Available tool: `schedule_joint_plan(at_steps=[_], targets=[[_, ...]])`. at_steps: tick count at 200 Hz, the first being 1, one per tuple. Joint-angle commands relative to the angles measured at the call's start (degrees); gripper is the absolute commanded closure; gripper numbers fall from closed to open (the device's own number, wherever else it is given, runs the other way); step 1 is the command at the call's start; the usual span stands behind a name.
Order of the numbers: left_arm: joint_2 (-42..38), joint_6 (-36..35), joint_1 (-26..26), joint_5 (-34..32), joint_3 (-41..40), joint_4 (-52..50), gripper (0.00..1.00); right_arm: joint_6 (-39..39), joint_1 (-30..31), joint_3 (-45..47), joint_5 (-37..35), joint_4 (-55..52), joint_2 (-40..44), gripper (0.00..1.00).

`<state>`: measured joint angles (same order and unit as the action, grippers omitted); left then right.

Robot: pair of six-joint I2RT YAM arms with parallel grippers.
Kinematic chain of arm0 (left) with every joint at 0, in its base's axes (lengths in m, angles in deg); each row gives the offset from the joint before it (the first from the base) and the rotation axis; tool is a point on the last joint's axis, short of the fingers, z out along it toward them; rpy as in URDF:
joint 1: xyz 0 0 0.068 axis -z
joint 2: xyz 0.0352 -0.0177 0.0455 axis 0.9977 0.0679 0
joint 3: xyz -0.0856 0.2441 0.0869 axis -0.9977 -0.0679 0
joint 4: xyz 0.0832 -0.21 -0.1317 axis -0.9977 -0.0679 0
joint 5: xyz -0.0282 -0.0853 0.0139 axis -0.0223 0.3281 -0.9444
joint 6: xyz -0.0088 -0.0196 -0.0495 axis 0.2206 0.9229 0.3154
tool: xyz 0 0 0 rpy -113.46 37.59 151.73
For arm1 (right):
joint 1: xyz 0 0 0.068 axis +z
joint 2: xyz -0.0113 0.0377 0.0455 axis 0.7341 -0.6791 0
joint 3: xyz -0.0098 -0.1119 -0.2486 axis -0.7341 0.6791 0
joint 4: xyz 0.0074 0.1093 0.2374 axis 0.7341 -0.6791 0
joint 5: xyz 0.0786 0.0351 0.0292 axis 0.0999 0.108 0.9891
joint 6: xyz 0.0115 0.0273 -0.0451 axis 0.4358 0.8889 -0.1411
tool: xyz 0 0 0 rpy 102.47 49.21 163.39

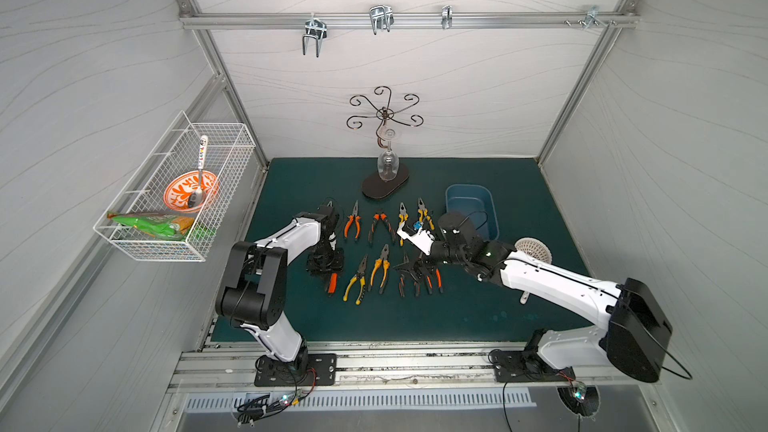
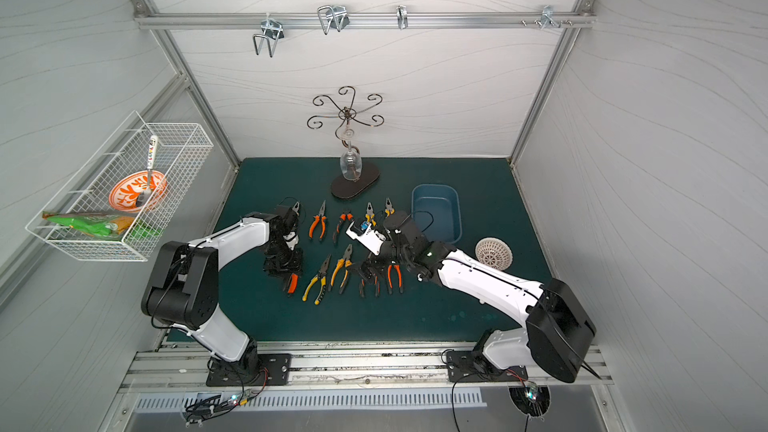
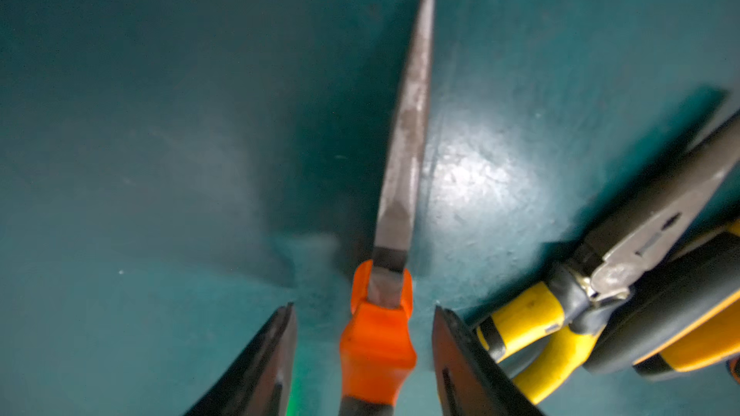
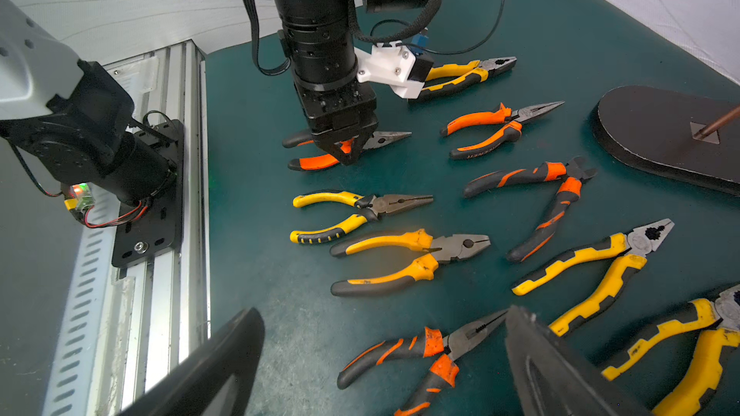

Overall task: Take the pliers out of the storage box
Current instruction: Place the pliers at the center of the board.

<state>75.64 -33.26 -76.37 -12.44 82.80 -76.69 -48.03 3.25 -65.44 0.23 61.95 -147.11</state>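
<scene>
Straddling orange-handled pliers (image 3: 404,146) on the green mat (image 1: 457,305) with left gripper (image 4: 349,156) jaws apart, not pinching, and right gripper (image 4: 384,312) gaping wide further right.

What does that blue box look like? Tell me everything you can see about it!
The storage box is a small blue tub that looks like plastic, rectangular with rounded corners and plain smooth walls. It stands upright with its open top up on the green mat, towards the back on the right arm's side, just beyond the rows of pliers. What shows of its inside is empty. In both top views the right arm and a black cable hide its near corner.
</scene>
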Motion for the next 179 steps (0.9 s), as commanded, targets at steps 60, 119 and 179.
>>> schedule_joint_plan(at_steps=[60, 119, 179], targets=[[-2.6, 2.2, -0.6, -6.9, 1.8, -2.4, 0.38, 0.5, -0.8, 0.5, -0.7, 0.9, 0.9, 0.01], [-2.4, 2.9, -0.7, -8.0, 1.9, -2.8, 0.5, 0.5, -1.0, 0.5, -0.2, 1.0, 0.5, 0.01], [-7.8, 3.4, -0.3, -7.2, 2.0, 0.6, 0.37, 4.3, -3.0, 2.1, -2.3, 4.0, 2.2, 0.01]])
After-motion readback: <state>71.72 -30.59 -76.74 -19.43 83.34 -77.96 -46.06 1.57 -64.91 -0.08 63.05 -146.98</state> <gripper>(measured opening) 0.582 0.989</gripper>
